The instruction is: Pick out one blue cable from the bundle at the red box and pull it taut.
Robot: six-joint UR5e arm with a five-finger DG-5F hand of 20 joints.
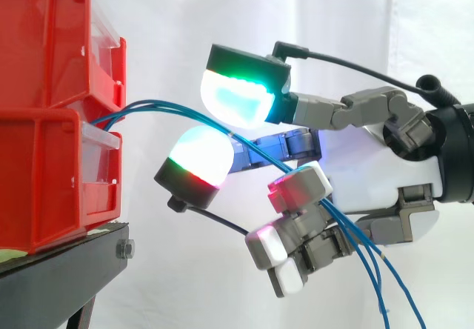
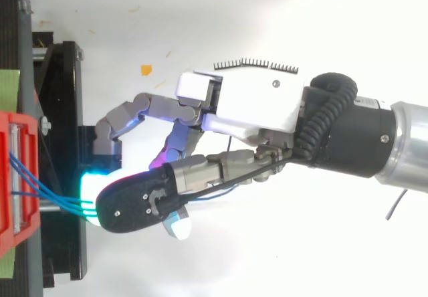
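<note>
Two red bins are stacked at the left, the upper one [image 1: 52,40] on the lower one [image 1: 44,181]; the top view shows them at the left edge [image 2: 8,237]. A bundle of thin blue cables [image 1: 167,108] leaves the gap between them, arcs to the right and hangs slack to the lower right. My hand [image 2: 247,106] reaches in from the right. Two glowing fingertips, one green-white [image 1: 237,95] and one white-red [image 1: 198,155], stand close together with the cables between them. The other fingers [image 1: 296,188] are curled over the cables further along. I cannot tell whether one cable is separated from the bundle.
The bins rest on a black stand [image 1: 67,270] whose edge juts right below them. From above, the stand's frame [image 2: 63,110] lies just left of my fingers. A white curtain hangs behind. A small orange scrap [image 2: 146,69] lies on the white floor.
</note>
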